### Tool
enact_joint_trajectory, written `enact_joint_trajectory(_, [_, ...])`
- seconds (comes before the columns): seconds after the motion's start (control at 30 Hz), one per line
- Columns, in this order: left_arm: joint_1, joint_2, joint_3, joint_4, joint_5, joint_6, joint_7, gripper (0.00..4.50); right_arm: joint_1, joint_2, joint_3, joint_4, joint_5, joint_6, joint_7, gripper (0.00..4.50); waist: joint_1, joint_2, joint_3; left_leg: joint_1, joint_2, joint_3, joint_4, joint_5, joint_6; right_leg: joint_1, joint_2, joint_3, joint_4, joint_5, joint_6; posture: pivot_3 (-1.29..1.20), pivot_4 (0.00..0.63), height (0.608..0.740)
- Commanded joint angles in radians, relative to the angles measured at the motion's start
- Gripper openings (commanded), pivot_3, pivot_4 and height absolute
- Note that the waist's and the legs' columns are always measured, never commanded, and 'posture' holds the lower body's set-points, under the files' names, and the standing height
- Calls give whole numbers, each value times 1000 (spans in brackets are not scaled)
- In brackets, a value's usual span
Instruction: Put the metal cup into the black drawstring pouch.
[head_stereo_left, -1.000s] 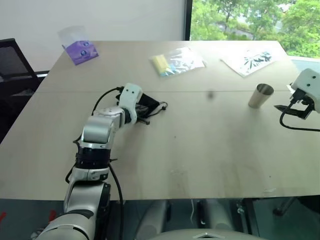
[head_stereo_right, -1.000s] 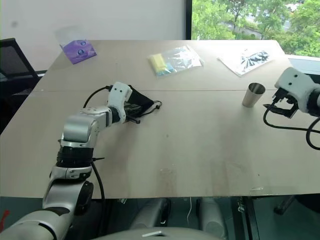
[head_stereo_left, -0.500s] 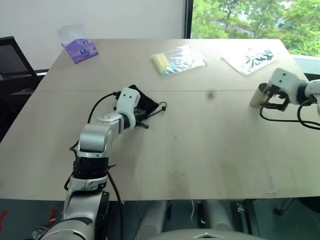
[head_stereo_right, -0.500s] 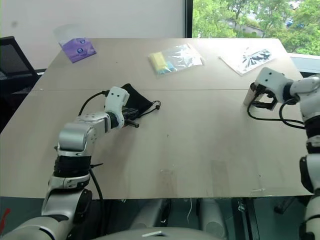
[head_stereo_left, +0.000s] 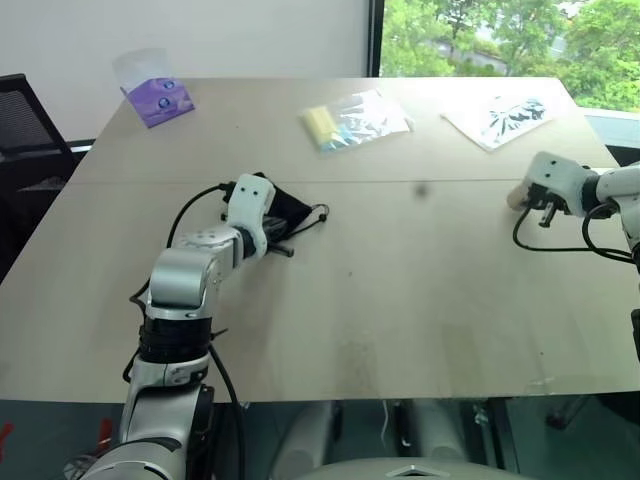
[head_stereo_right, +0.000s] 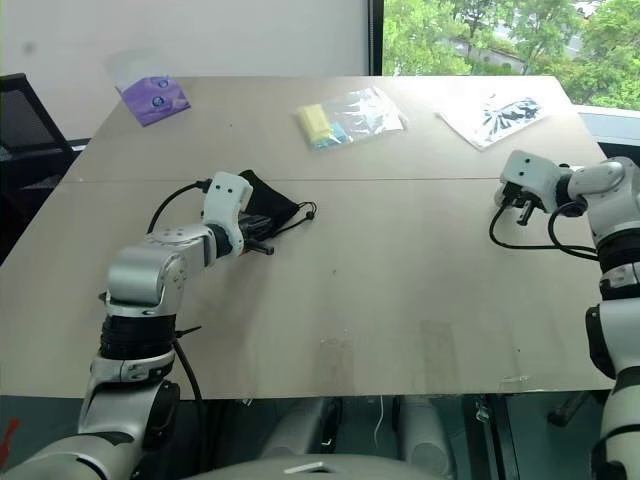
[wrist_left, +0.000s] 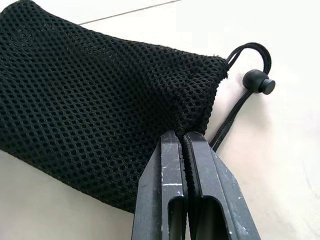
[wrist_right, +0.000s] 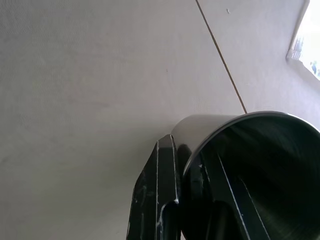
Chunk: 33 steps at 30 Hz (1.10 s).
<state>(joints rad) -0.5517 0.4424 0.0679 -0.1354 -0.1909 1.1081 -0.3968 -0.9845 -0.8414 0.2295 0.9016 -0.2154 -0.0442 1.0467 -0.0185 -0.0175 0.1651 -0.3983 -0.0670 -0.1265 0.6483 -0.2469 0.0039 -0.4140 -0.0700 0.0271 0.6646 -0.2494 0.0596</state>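
Observation:
The black drawstring pouch (wrist_left: 100, 100) is a mesh bag lying flat on the table, left of centre, with its cord and toggle (wrist_left: 258, 81) trailing from the mouth. My left gripper (wrist_left: 184, 137) is shut on the fabric edge next to that mouth. At the table's right side the metal cup (wrist_right: 250, 165) stands upright. My right gripper (wrist_right: 182, 150) is shut on its rim, one finger inside the cup and one outside. In the left eye view the right gripper (head_stereo_left: 537, 203) covers most of the cup.
Along the far side of the table (head_stereo_left: 400, 300) lie a purple packet (head_stereo_left: 158, 100), a clear bag with a yellow item (head_stereo_left: 350, 122) and a clear bag with a leaf print (head_stereo_left: 500, 118). A black chair (head_stereo_left: 25, 120) stands beyond the left edge.
My right gripper came in from the right edge to the cup and shut on its rim. The left gripper kept its hold on the pouch and stayed almost still.

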Motion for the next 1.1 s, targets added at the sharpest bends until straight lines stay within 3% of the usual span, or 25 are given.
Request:
enact_joint_trajectory(0.03, [-27, 5, 2, -35, -19, 12, 1, 0, 57, -37, -114, -228, 112, 89, 30, 38, 2, 0, 0, 0, 0, 0, 0, 0, 0, 0, 0, 0, 0, 0, 0, 0, 150, 740])
enact_joint_trajectory(0.13, [-58, -15, 18, -19, -42, 51, 6, 0, 186, -12, -231, -541, 245, 288, 6, 38, 5, 0, 0, -1, 0, -1, 0, 0, 0, 0, 0, -1, 0, 0, 0, 0, 150, 740])
enact_joint_trajectory(0.27, [-124, -49, 31, 12, -78, 127, 9, 0, 379, 113, -348, -1033, 405, 605, -143, 38, 4, 0, 0, -2, 0, -5, 2, 0, 0, 1, -1, -3, 1, 0, 0, 0, 150, 740])
enact_joint_trajectory(0.4, [-213, -94, 80, 66, -133, 227, 11, 0, 542, 316, -353, -1388, 469, 755, -357, 38, 6, 0, -1, -2, -1, -4, 3, 0, 0, 0, 0, -2, 4, 0, 0, 0, 150, 740])
enact_joint_trajectory(0.5, [-267, -89, 82, 132, -157, 267, -5, 0, 621, 488, -318, -1527, 491, 818, -512, 38, 5, 0, -1, -1, -1, -5, 5, 0, 0, 0, 0, -3, 6, 0, 0, 0, 150, 740])
enact_joint_trajectory(0.57, [-287, -76, 54, 177, -154, 269, -16, 0, 650, 563, -266, -1567, 468, 814, -584, 38, 4, 0, -1, -1, -1, -4, 5, 0, 0, -1, 0, -2, 7, 0, 0, 0, 150, 740])
enact_joint_trajectory(0.7, [-340, -96, 64, 278, -164, 274, -8, 0, 696, 706, -205, -1582, 429, 632, -694, 38, 3, 0, -1, 3, -2, -2, 5, 0, -1, -2, 0, 1, 12, 0, 0, 0, 150, 740])
enact_joint_trajectory(1.1, [-477, -112, 78, 466, -198, 376, -21, 0, 700, 847, -35, -1338, 362, 399, -776, 38, -17, 0, -1, 3, -1, -1, 5, 1, -2, -3, 1, 2, 13, 0, 0, 0, 150, 740])
